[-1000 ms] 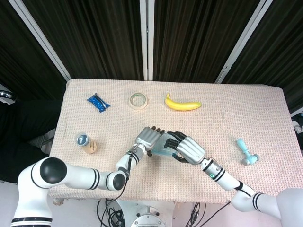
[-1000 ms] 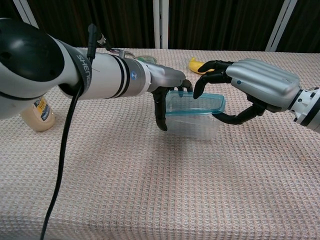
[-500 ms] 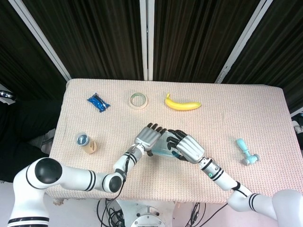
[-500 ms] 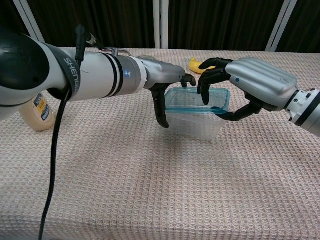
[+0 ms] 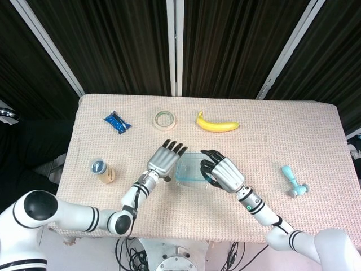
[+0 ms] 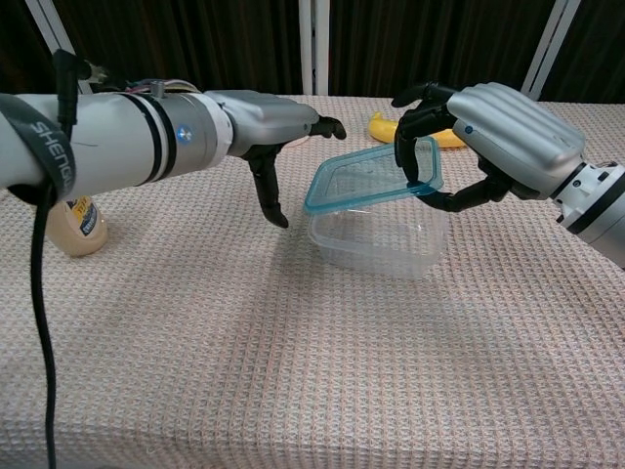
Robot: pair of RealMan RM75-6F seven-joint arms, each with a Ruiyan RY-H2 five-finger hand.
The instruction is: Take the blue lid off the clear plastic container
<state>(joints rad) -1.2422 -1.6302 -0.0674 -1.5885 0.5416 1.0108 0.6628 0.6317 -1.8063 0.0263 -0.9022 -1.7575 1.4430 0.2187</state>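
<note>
The clear plastic container (image 6: 376, 239) stands on the table near its middle. The blue-rimmed lid (image 6: 368, 176) is tilted above it, its right edge raised, its left edge low over the container's rim. My right hand (image 6: 488, 127) pinches the lid's right edge between thumb and fingers. From above, the lid (image 5: 189, 170) sits between both hands, with the right hand (image 5: 223, 172) on its right side. My left hand (image 6: 264, 122) is apart from the container on its left, fingers spread and holding nothing; from overhead the left hand (image 5: 163, 160) is just left of the lid.
A banana (image 5: 217, 124) and a tape roll (image 5: 164, 119) lie at the back of the table (image 5: 271, 130). A blue packet (image 5: 117, 122) sits back left, a small jar (image 5: 102, 170) at the left, a light blue tool (image 5: 293, 182) at the right.
My right hand has lifted the lid's right side off the container, tilting it. My left hand has let go of the container and drawn away to the left with its fingers spread.
</note>
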